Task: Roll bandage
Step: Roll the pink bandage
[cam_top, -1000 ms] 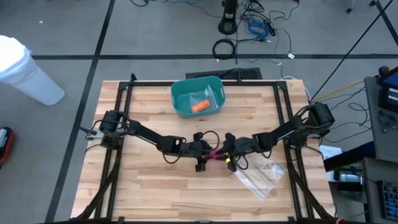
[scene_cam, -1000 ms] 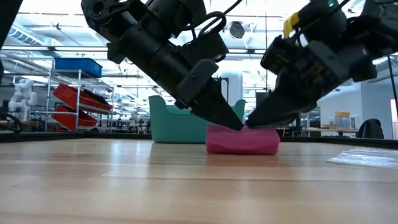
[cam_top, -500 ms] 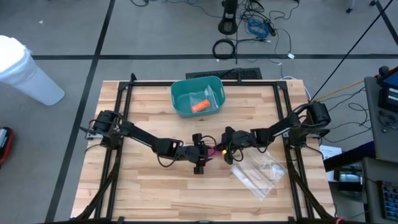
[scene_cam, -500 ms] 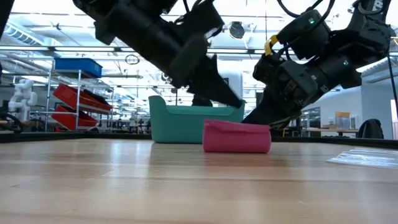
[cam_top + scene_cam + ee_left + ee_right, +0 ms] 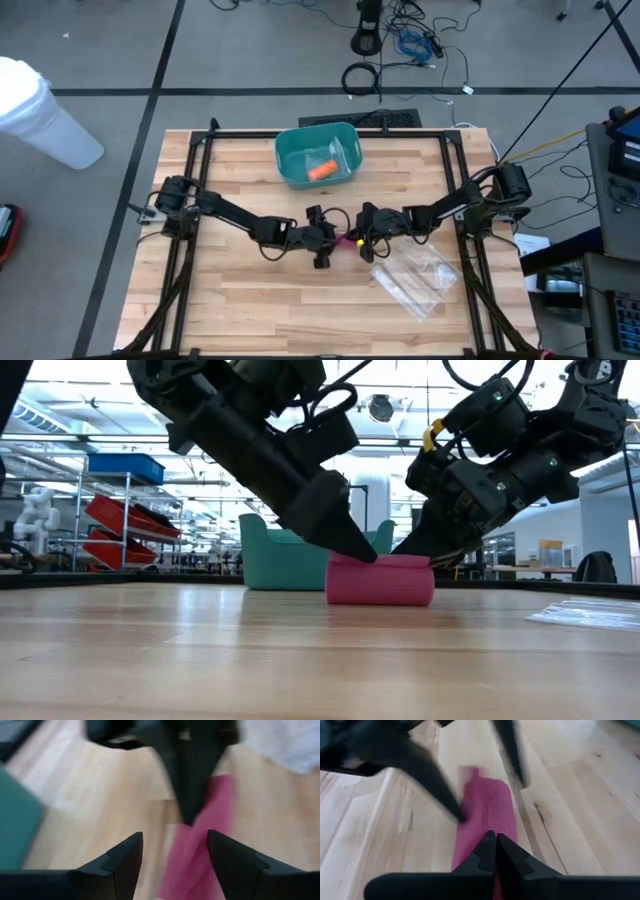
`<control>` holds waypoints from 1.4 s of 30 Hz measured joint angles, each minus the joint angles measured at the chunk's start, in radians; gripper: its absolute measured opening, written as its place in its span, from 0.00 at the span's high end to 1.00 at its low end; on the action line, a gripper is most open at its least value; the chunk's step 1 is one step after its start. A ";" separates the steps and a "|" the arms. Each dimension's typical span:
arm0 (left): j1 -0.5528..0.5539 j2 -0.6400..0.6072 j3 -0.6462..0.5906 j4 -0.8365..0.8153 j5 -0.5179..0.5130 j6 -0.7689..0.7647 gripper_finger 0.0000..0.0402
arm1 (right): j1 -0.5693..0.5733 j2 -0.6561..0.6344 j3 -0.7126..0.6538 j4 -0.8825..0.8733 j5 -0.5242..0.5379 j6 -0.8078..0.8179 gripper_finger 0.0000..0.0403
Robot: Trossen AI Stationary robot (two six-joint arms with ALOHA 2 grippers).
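A: Compared with half a second back, the left gripper is coming back down: its tips were lifted clear above the pink bandage and are now touching the roll's upper near corner. The right gripper is sitting much where it was, but its fingers are now drawn fully together, where a second ago they were partly apart.

B: Noting finger states. Left: fingers apart, seen in the left wrist view with the bandage lying ahead between them. Right: pressed together, tips resting on the roll in the right wrist view. Is either one holding it?

A: I am judging not. The right gripper is closed on nothing; it is pressing on the roll rather than pinching it. The left is only touching.

B: Where is the bandage lying?

A: On the wooden table, mid-table between the two grippers, in front of the teal bin and just beside the clear plastic bag. In the low view it is reading as a squat cylinder, mostly wound.

B: Step in hand?

A: Rolling, late stage by my reading: both tips are working the roll along the board. Whether a loose tail is trailing, I cannot tell.

B: Next move?

A: Probably light downward pressure from both sides, pushed evenly, so the roll is turning rather than skidding or unwinding.
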 joint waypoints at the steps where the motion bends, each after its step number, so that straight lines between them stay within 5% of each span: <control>1: -0.005 0.000 0.000 0.000 0.026 -0.005 0.43 | -0.003 0.000 0.000 0.000 0.002 0.000 1.00; 12: -0.101 0.000 0.018 0.055 0.111 -0.034 0.43 | -0.018 0.000 0.000 -0.007 0.006 -0.011 1.00; 20: -0.091 0.001 0.023 0.057 -0.048 0.029 0.43 | -0.018 0.000 0.000 -0.008 0.006 -0.018 1.00; 25: -0.054 0.001 0.012 0.067 0.061 0.002 0.43 | -0.019 0.000 0.000 -0.008 0.005 -0.034 1.00; 42: -0.048 0.076 -0.005 0.084 0.101 -0.024 0.43 | -0.018 0.000 -0.001 -0.004 -0.003 -0.038 1.00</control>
